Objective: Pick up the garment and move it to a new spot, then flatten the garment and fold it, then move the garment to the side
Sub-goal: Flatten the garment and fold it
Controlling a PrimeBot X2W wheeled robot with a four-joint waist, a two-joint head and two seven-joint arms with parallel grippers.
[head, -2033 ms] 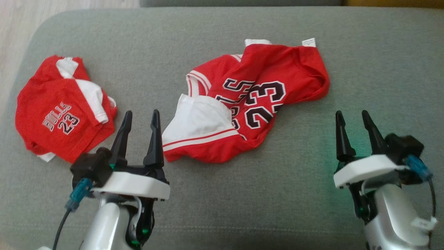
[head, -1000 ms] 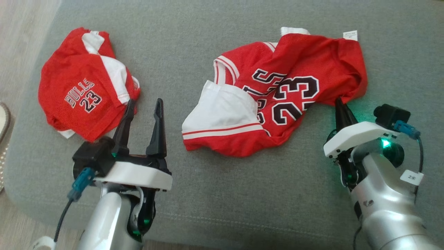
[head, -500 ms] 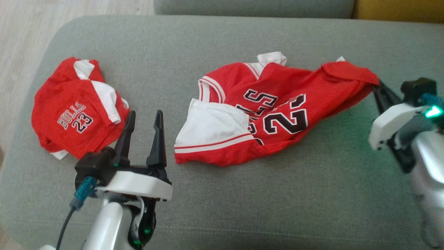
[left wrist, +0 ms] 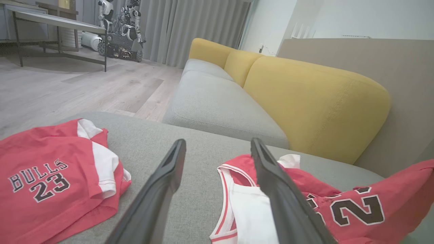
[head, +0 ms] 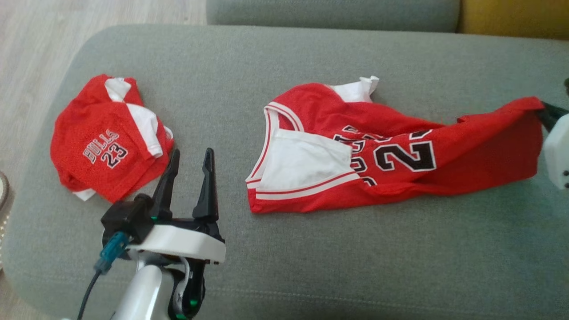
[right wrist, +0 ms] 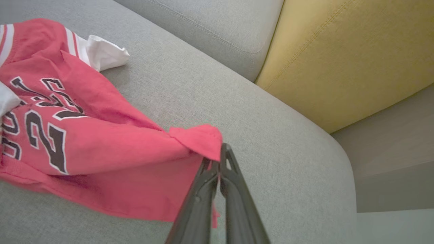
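A red jersey (head: 400, 151) with white trim and a black "23" lies stretched out across the grey sofa seat (head: 311, 266). My right gripper (head: 543, 114) at the right edge of the head view is shut on the jersey's right corner (right wrist: 203, 139), lifting it off the cushion. In the right wrist view the right gripper (right wrist: 218, 161) pinches that red fabric between its tips. My left gripper (head: 190, 159) stands open over bare cushion between the two garments, left of the jersey's white armhole (left wrist: 244, 203); the left gripper (left wrist: 217, 149) holds nothing.
A second red "BULLS 23" garment (head: 106, 142) lies bunched at the seat's left end. A yellow backrest (left wrist: 305, 101) and another grey cushion (left wrist: 217, 101) stand behind. Wooden floor (head: 35, 58) lies beyond the left edge.
My right gripper closed on the jersey's right corner and pulled it rightward, stretching the garment out. The left gripper stayed open and still. The head camera shifted.
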